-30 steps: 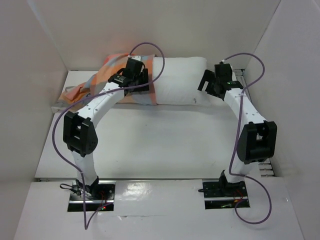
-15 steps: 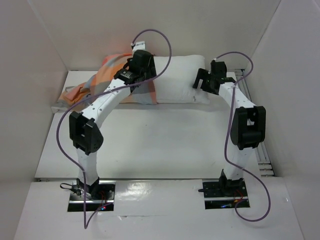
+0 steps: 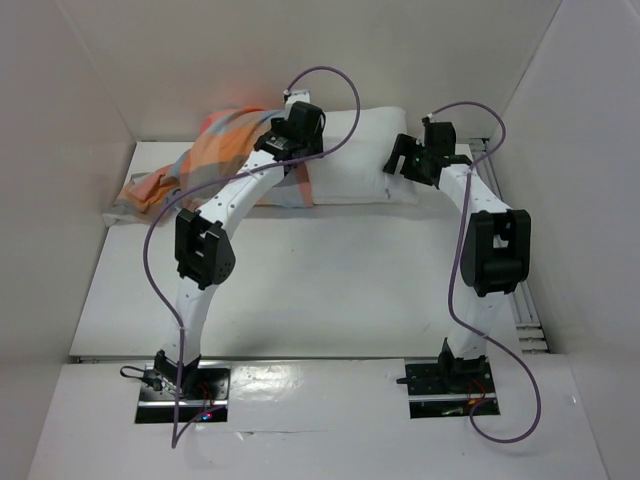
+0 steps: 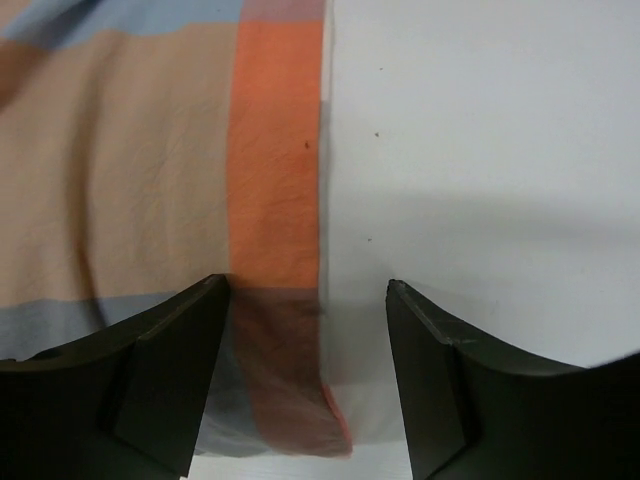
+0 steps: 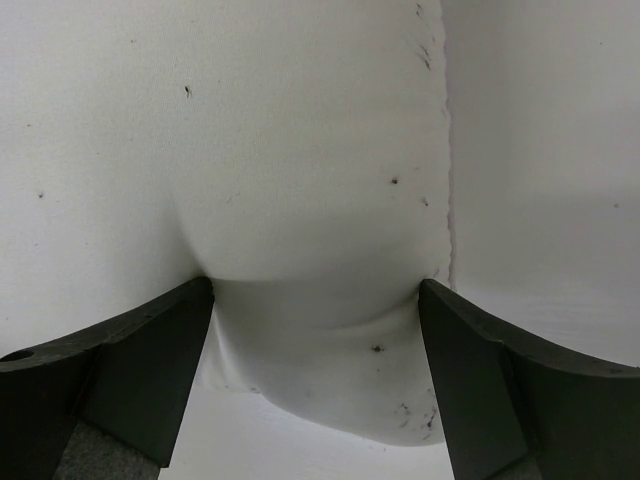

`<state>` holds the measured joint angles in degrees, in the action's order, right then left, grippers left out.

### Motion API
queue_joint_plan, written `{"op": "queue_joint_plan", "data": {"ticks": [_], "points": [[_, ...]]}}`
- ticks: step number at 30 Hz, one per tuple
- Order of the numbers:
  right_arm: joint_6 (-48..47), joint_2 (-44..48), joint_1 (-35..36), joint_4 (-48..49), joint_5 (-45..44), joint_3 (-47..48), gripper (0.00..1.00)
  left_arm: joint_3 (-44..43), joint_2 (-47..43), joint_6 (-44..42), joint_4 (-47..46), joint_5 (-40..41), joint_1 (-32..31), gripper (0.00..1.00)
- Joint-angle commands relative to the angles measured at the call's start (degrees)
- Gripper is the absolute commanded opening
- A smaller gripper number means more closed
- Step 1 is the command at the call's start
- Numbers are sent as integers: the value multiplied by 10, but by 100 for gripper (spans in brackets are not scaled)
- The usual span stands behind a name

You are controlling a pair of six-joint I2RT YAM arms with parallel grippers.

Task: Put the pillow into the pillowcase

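Note:
The white pillow (image 3: 355, 160) lies along the back of the table, its left end under the checked pillowcase (image 3: 215, 150). My left gripper (image 3: 300, 135) hovers open over the place where the case's orange hem meets the pillow. In the left wrist view the pillowcase (image 4: 150, 150) fills the left, the pillow (image 4: 480, 150) the right, and the left gripper (image 4: 310, 290) straddles the hem without pinching it. My right gripper (image 3: 405, 160) is at the pillow's near right corner. In the right wrist view the right gripper (image 5: 312, 285) stands open, with the speckled corner of the pillow (image 5: 300, 150) bulging between its fingers.
White walls enclose the table (image 3: 320, 280) at the back and on both sides. A metal rail (image 3: 525, 320) runs along the right edge. Purple cables loop above both arms. The pillowcase's loose end (image 3: 140, 190) trails toward the left wall.
The left arm has reached further back and to the right along the pillowcase edge. The right gripper has moved left onto the pillow's corner, and its jaws have narrowed slightly.

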<state>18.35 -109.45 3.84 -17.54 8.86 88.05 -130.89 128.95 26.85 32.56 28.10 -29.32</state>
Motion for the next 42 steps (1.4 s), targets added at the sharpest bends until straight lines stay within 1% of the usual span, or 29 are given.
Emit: {"op": "queue_joint_plan", "data": {"ticks": [1,4,5,6,7,8,9,10,11,13,14,15,16,17,18,20,21,23,24,25,27,28,29,30,31,33,37,40,42], "points": [[-1,6,5,30,22,3,91,-14,1,-20,15,50,-2,76],[-1,0,5,30,28,3,85,8,-13,-20,15,50,-2,54],[-1,0,5,30,28,3,83,8,-21,-20,8,50,-2,35],[-1,-5,5,30,39,3,78,17,-26,-20,8,50,-7,30],[-1,-14,5,30,48,3,76,22,-32,-20,2,50,-7,22],[-6,-19,5,30,77,9,75,30,-42,-25,2,19,-7,12],[-6,-30,5,40,95,9,69,30,-42,-31,-7,-2,-13,0],[-6,-30,5,47,115,9,66,30,-42,-31,-7,-19,-14,0],[-6,-37,5,54,148,0,60,30,-42,-38,-7,-36,-14,0],[9,-38,5,65,166,-7,42,14,-42,-38,0,-36,-28,0],[9,-38,5,75,172,-15,22,14,-42,-43,6,-36,-28,0],[16,-38,5,80,178,-25,11,14,-42,-44,6,-36,-35,0],[23,-32,5,86,178,-31,3,14,-56,-44,6,-51,-43,0],[23,-21,11,93,178,-31,0,14,-64,-44,6,-65,-43,0],[23,-14,19,98,185,-38,0,14,-71,-38,-5,-116,-53,0],[29,5,39,115,193,-43,0,8,-84,-29,-19,-178,-71,0],[36,5,49,115,208,-38,0,2,-84,-19,-26,-236,-79,0],[48,26,71,127,223,-31,0,-20,-77,-2,-37,-282,-101,0],[54,36,92,134,239,-25,0,-48,-72,13,-37,-336,-108,0],[64,48,101,141,239,-24,0,-62,-66,22,-37,-362,-108,0],[87,105,113,175,239,-36,0,-85,-61,46,-50,-410,-114,0],[94,127,113,190,228,-61,0,-85,-70,51,-57,-443,-114,0],[99,171,113,208,218,-75,0,-75,-80,58,-71,-456,-114,0],[100,191,113,214,209,-90,0,-74,-91,65,-85,-472,-114,0],[105,207,113,221,193,-107,0,-41,-118,76,-99,-497,-114,0],[111,228,126,235,187,-173,0,24,-137,88,-119,-513,-114,0],[130,239,144,247,172,-282,0,119,-161,95,-108,-520,-108,0],[144,292,144,267,159,-375,0,135,-201,90,-85,-511,-87,0],[134,315,150,235,142,-405,0,103,-220,59,-50,-485,-75,17]]}}
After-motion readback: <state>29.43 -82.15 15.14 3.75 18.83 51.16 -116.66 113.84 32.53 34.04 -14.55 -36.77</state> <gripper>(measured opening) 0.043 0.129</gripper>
